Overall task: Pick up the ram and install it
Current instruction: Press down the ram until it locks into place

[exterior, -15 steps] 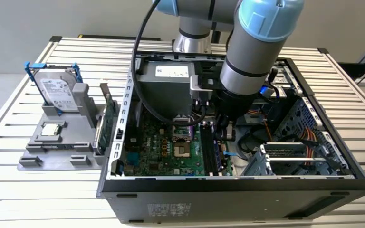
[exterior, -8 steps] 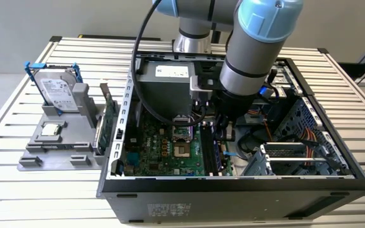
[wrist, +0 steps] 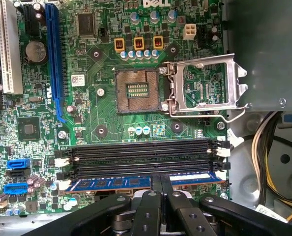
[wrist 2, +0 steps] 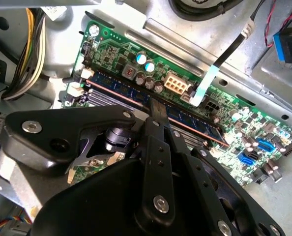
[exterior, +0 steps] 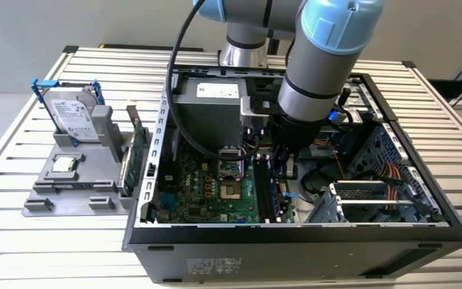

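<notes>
Exterior view: arm reaches down into open computer case [exterior: 295, 232] on slatted table [exterior: 22, 241]; gripper buried beside motherboard [exterior: 207, 186], memory slots right of empty processor socket [exterior: 229, 165]. Hard drive [exterior: 74, 117] in grey stand outside case.

Second wrist view: gripper [wrist 2: 158, 110] over ram [wrist 2: 121, 91], jaws pinching stick mid-length.

First wrist view: ram [wrist: 111, 182] lying along slot nearest gripper [wrist: 160, 181], three slots between it and socket empty. Looks lined up in slot; whether fully seated, cannot tell.
</notes>
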